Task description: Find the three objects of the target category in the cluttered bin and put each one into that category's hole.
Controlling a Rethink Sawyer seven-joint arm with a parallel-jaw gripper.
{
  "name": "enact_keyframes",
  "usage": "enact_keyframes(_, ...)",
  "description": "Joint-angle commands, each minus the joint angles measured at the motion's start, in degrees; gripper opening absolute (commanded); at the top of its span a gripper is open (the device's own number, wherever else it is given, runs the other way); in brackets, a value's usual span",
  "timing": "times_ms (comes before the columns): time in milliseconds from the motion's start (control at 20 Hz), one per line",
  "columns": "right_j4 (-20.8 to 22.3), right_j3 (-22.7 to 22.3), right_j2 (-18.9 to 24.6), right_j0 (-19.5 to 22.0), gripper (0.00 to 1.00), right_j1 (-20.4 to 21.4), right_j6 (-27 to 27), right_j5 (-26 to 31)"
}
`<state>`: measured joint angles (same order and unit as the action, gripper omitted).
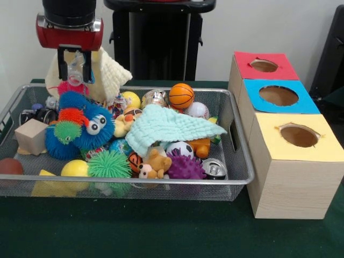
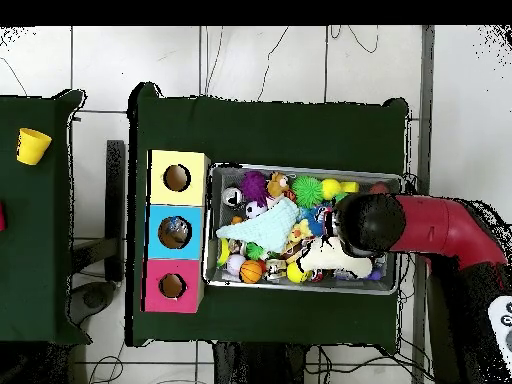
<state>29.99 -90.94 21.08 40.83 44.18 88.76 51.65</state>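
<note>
A wire mesh bin (image 1: pixel 134 183) holds a heap of toys. Among them are a small basketball (image 1: pixel 181 95), a baseball (image 1: pixel 197 109), a soccer ball (image 1: pixel 180 149), a purple spiky ball (image 1: pixel 185 166), a green spiky ball (image 1: pixel 109 163) and a blue furry toy with googly eyes (image 1: pixel 80 126). A mint cloth (image 1: pixel 166 124) lies over the middle. My gripper (image 1: pixel 75 69) hangs over the bin's back left corner, holding a clear plastic object, just in front of a cream knitted cloth (image 1: pixel 110 72). From overhead the arm (image 2: pixel 440 228) covers the bin's right end (image 2: pixel 395 290).
Beside the bin stand three wooden boxes with holes on top: red (image 1: pixel 263 65), blue (image 1: pixel 278 95) and yellow (image 1: pixel 299 135). A wooden cube (image 1: pixel 31 136), a drink can (image 1: pixel 215 168) and a small teddy (image 1: pixel 156 164) also lie in the bin. A yellow cup (image 2: pixel 32 146) sits on another table.
</note>
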Motion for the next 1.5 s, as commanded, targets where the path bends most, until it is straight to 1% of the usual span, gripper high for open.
enact_keyframes(50, 0.31, -3.54, -1.83, 1.07, 0.0, -1.53, 2.73, -3.04)
enact_keyframes(100, 0.28, -3.44, -2.0, 0.9, 0.0, -1.56, 2.77, -3.04)
enact_keyframes(150, 0.08, -3.12, -2.22, 0.68, 1.0, -1.72, 2.59, -2.91)
enact_keyframes(600, -0.32, -3.49, -2.26, 0.76, 1.0, -1.51, 2.19, -3.38)
enact_keyframes(850, 0.21, -3.02, -1.86, 1.07, 1.0, -1.65, 1.82, -5.23)
enact_keyframes(1050, 0.6, -2.26, -0.88, 2.29, 1.0, -3.86, 0.98, -8.2)
enact_keyframes(1350, 2.97, -0.7, 0.44, 5.51, 1.0, -8.34, -2.64, -14.3)
enact_keyframes(1500, 3.21, -0.54, 0.9, 6.7, 1.0, -10.28, -3.3, -16.73)
